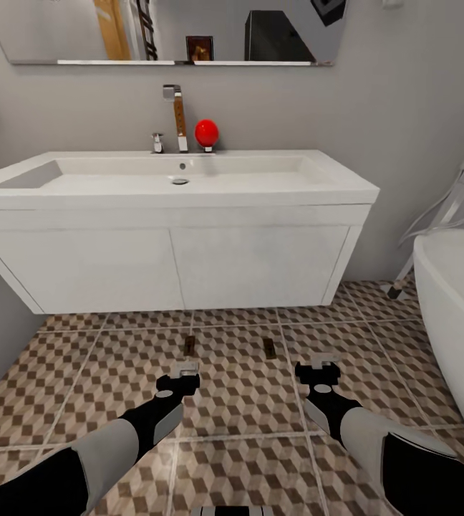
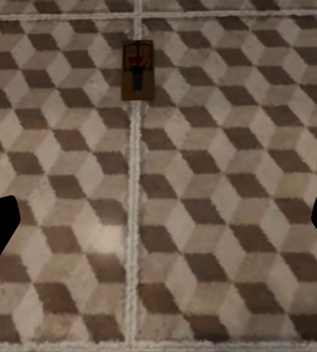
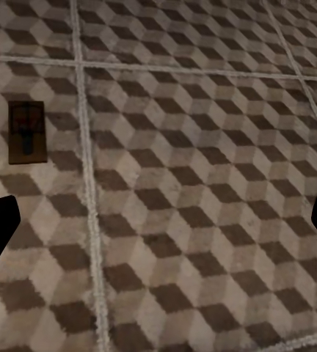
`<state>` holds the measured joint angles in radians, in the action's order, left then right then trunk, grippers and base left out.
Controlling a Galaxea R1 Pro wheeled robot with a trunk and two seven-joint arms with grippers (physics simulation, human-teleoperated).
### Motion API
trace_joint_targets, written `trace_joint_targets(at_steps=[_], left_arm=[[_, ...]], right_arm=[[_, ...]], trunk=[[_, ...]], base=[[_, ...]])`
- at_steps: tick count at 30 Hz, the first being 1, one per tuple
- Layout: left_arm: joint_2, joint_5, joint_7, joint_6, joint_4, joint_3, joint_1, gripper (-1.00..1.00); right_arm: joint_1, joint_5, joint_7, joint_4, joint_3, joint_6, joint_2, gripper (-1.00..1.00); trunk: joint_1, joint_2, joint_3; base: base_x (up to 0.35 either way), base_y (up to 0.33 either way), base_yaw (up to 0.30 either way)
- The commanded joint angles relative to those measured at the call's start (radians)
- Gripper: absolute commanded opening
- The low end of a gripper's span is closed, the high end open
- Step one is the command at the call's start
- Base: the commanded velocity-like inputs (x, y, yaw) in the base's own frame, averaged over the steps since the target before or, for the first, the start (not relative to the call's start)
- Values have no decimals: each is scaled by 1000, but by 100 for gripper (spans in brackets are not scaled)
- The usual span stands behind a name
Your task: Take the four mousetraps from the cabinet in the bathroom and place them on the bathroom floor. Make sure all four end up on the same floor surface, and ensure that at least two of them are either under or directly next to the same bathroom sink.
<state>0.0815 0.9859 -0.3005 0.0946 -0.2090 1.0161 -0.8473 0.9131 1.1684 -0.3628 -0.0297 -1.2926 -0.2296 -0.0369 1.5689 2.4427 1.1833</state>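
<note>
Lying on the bathroom floor [image 1: 117,373]: two mousetraps [image 1: 188,347] [image 1: 269,349]; both pincers [image 1: 180,378] [image 1: 318,374] seemingly spread, empty.

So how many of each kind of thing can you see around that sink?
Mousetraps on the floor: 2
Sinks: 1
Taps: 1
Red balls: 1
Bathtubs: 1
Mirrors: 1
Total: 7

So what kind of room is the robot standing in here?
A bathroom, by the look of it: a white sink on a wall-hung vanity with a tap, a mirror above, and the curved rim of what seems a bathtub on patterned floor tiles.
</note>
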Motion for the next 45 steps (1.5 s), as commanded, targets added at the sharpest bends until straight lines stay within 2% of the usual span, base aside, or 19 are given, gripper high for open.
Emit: trace_joint_targets(at_steps=[1,26,34,40,45], left_arm=[[0,10,-5,4,0,9,-1,100],[0,11,-5,2,0,9,0,100],[1,11,-4,2,0,9,10,100],[2,11,-2,2,1,9,37,100],[1,11,-1,3,13,9,90,100]], right_arm=[[0,10,-4,-1,-8,-3,0,100],[-9,15,-4,1,-8,-2,0,100],[-29,13,-4,1,-8,-2,0,100],[-56,14,-4,1,-8,-2,-1,100],[-100,13,-4,3,-8,-3,-1,100]], trunk=[[-4,-7,-2],[-100,-182,-81],[-131,-238,-106],[-154,-280,-125],[-173,-315,-140]], base=[[0,0,0],[0,0,0],[0,0,0],[0,0,0],[0,0,0]])
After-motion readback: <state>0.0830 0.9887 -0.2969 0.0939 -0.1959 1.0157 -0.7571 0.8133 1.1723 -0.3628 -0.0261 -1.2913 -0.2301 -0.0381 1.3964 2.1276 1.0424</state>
